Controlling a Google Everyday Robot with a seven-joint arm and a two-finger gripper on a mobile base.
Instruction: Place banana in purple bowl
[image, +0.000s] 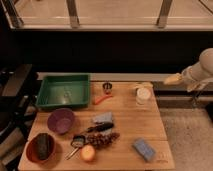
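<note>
Two bowls sit at the lower left of the frame on the wooden counter (135, 122). Nearest the front edge is an orange-red bowl (31, 154) holding a dark rounded item (44, 145). Just behind it and to the right is the purple bowl (61, 120), upright, with nothing visible inside. Along the same front strip, from left to right, lie a small metal scoop (76, 142), a round yellow-orange fruit (88, 153) and a cluster of dark grapes (104, 139). Well apart at lower right is a blue sponge (144, 148). At the counter's middle a grey-blue packet (102, 118) lies with a dark elongated item (98, 128) just in front of it. Farther back, a green tray (64, 91) occupies the rear left corner. A thin orange carrot (102, 100) lies just right of the tray, and a small dark cup (107, 88) stands behind the carrot. At the rear right a white cup (143, 96) stands upright. The banana (141, 85), pale yellow, lies close behind it at the far edge, well apart from the purple bowl. Past the counter's right edge, at right centre of the frame, the robot arm (202, 67) reaches leftward. Its end effector (173, 78) hangs off the counter, to the right of the banana and apart from it; it is open.
</note>
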